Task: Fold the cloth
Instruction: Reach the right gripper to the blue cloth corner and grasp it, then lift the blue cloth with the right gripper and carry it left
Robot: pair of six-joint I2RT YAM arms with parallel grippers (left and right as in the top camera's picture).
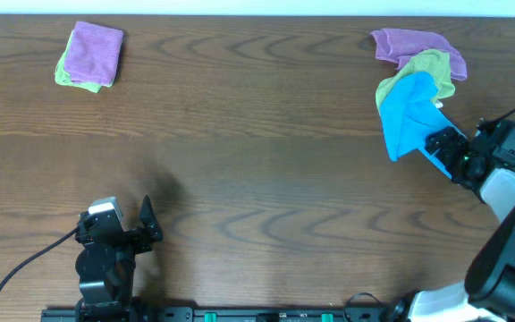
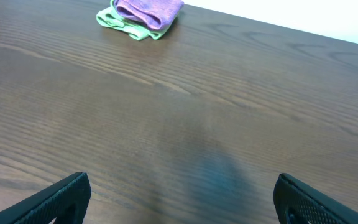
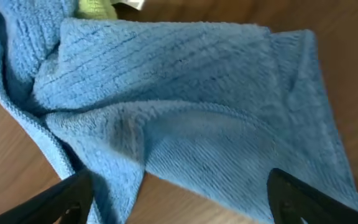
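Observation:
A crumpled blue cloth [image 1: 408, 112] lies at the far right of the table, on top of a green cloth [image 1: 427, 67] and a purple cloth [image 1: 414, 43]. My right gripper [image 1: 436, 148] is open right at the blue cloth's near edge. In the right wrist view the blue cloth [image 3: 185, 106] fills the frame and its edge lies between the spread fingers [image 3: 179, 202], ungripped. My left gripper [image 1: 147, 219] is open and empty near the front left; in the left wrist view its fingers [image 2: 182, 199] hover over bare wood.
A folded purple cloth [image 1: 94, 52] on a folded green one [image 1: 74, 79] sits at the back left; the pair also shows in the left wrist view [image 2: 143, 14]. The wooden table [image 1: 257, 179] spreads between the two piles.

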